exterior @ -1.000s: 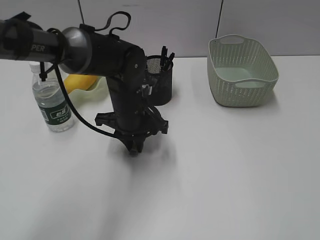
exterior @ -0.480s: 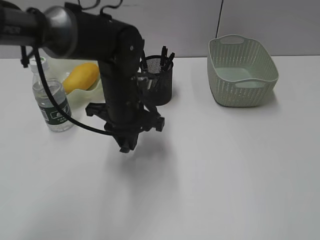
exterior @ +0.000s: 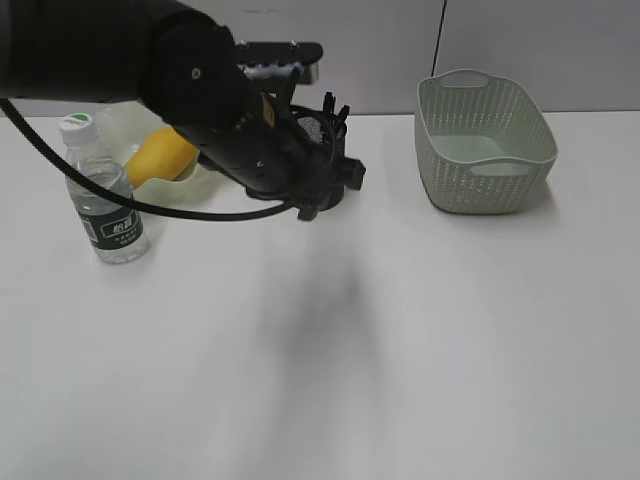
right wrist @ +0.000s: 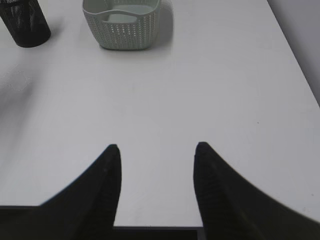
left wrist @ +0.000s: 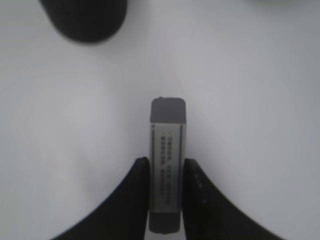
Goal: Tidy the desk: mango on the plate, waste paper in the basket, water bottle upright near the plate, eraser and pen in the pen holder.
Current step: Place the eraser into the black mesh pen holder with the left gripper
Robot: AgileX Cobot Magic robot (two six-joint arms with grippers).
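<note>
- The water bottle (exterior: pixel 104 197) stands upright by the left edge of the desk (exterior: pixel 420 340), white cap on top, dark green label facing out.
- Just behind and to the right of it sits the plate (exterior: pixel 185 180), near the far left corner; the mango (exterior: pixel 166 152) lies in it, partly hidden by the arm.
- The left arm reaches in from the left and hangs above the tabletop in front of the plate and pen holder.
- The left gripper (left wrist: pixel 165 197) is clenched on the eraser (left wrist: pixel 167 170), a grey block in a white printed sleeve; the two fingers (left wrist: pixel 137 192) press its long sides and its free end sticks out forward over bare tabletop.
- In the exterior view the gripper blurs into the pen holder, so the eraser cannot be made out there.
- The pen holder (exterior: pixel 330 150) stands near the far edge, left of centre, with dark pen tops poking above its rim; the arm covers its left side.
- The basket (exterior: pixel 484 141) sits by the far edge towards the right, well apart from the pen holder; whether the waste paper lies inside I cannot tell.
- The right gripper (right wrist: pixel 156 165) hovers over the near right part of the desk, jaws spread apart and holding nothing.
</note>
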